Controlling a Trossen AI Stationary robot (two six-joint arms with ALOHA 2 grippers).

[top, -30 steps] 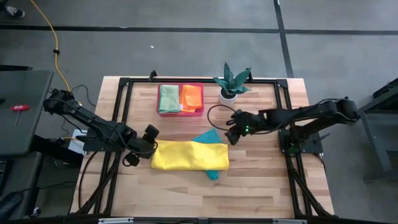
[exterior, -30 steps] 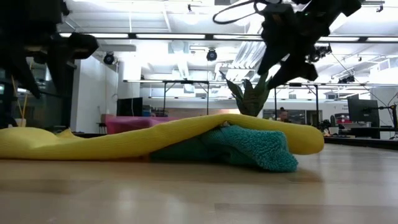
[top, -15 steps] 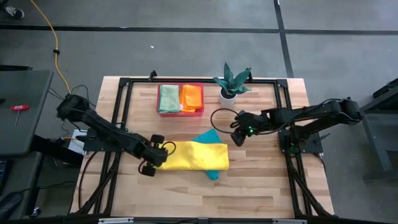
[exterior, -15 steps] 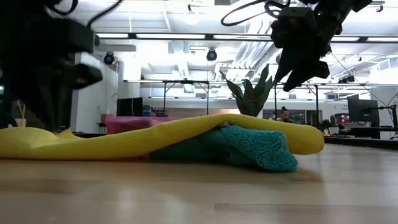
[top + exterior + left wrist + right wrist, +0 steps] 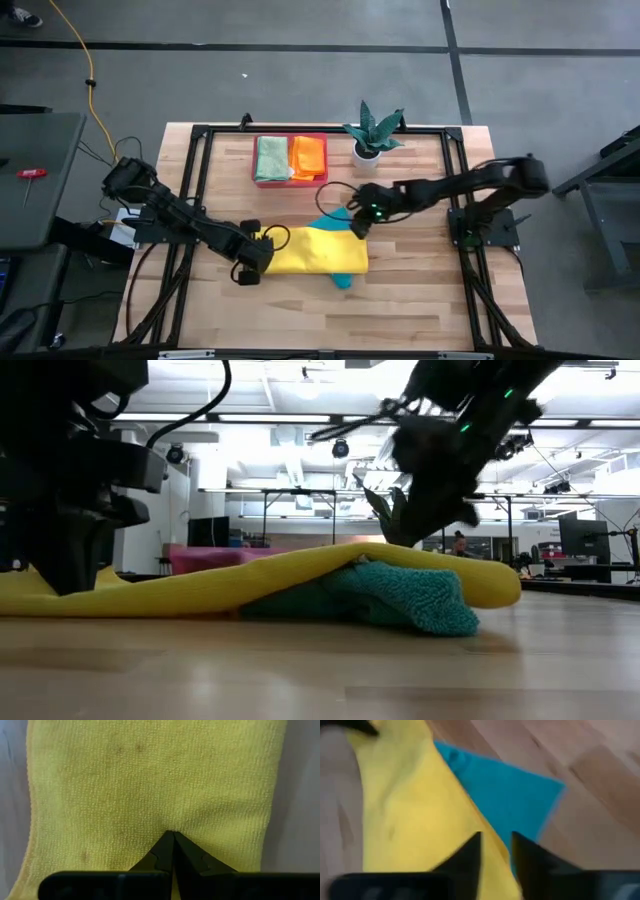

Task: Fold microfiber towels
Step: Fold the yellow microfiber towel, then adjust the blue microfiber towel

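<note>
Yellow towel (image 5: 310,250): left fingers (image 5: 172,851) pressed on it; right fingers (image 5: 496,851) apparently above.

Yellow towel (image 5: 230,585) over teal towel (image 5: 410,598)

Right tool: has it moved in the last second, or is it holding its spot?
Yes. In the high view the right tool has slid only slightly left, staying roughly below the potted plant, over the yellow towel's far corner.
</note>
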